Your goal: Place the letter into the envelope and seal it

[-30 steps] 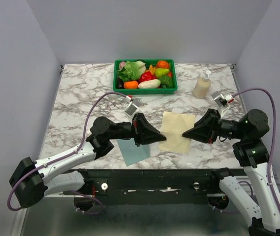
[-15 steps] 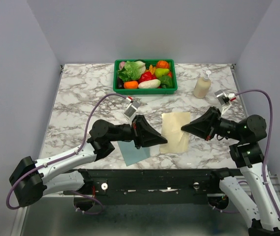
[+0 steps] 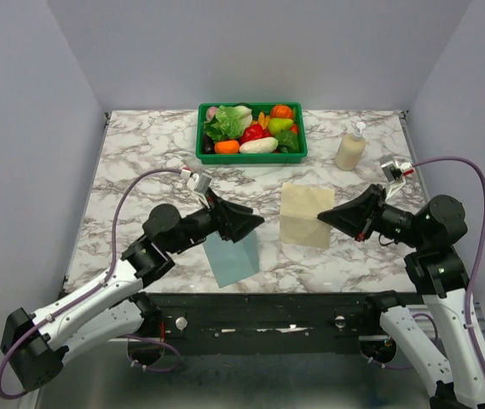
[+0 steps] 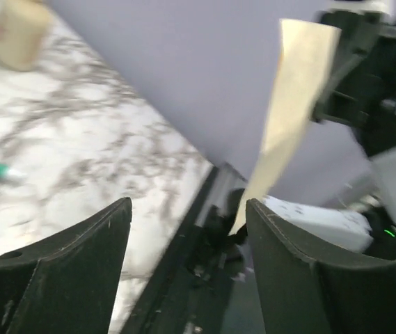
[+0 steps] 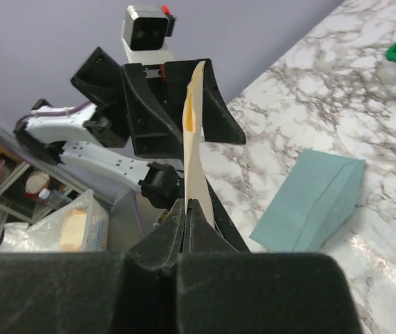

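Clamping the raised letter (image 3: 303, 213), the right gripper (image 3: 320, 216) likely needs the released left gripper (image 3: 259, 223) to open the envelope (image 3: 232, 257) next.

Cream letter (image 3: 303, 213) lifted off tabletop (image 3: 140, 170), pinched by right claw (image 3: 320, 216); teal envelope (image 3: 232, 258) lies near front edge.

I can read no text, label, brand or number in any view. On the bottle (image 3: 350, 149) and the envelope (image 3: 232, 258), any print is too small for me to read.
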Tool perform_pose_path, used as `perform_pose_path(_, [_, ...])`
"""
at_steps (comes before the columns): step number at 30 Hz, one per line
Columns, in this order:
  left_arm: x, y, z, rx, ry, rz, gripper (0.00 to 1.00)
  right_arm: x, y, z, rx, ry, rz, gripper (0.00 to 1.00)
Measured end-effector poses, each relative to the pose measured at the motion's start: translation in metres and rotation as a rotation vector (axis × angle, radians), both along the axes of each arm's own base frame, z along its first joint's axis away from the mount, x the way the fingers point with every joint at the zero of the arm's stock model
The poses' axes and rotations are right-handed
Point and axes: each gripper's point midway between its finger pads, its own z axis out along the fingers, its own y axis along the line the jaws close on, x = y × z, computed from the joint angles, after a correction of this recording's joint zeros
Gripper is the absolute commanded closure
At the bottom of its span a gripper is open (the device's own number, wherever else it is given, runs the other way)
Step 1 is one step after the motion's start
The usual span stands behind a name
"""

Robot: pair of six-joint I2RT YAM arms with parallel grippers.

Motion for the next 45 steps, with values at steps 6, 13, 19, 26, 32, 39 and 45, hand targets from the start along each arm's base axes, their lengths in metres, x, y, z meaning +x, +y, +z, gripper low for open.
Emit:
perform_pose_path(6, [0.072,0.023,-0.080,0.373,0.188,0.363,0.89,0.027,-0.009,-0.032,-0.106,0.102,-0.121,0.99])
perform_pose_path(13, [0.070,0.064,-0.225,0.797,0.428,0.488,1.00,0.038,-0.016,-0.060,-0.183,0.176,-0.179,0.99])
perform_pose_path(19, [0.060,0.086,-0.276,0.919,0.534,0.558,1.00,0.040,-0.019,-0.071,-0.204,0.193,-0.201,0.99])
perform_pose_path(26, [0.062,0.078,-0.284,0.903,0.522,0.586,1.00,0.044,-0.020,-0.086,-0.226,0.219,-0.211,0.99])
perform_pose_path(32, [0.060,0.043,-0.285,0.854,0.441,0.544,1.00,0.046,-0.021,-0.102,-0.250,0.245,-0.209,0.99])
perform_pose_path(39, [0.054,0.017,-0.283,0.821,0.410,0.502,1.00,0.051,-0.021,-0.126,-0.278,0.313,-0.205,0.99])
perform_pose_path(45, [0.041,0.032,-0.280,0.878,0.423,0.495,0.94,0.058,-0.014,-0.140,-0.281,0.398,-0.162,0.99])
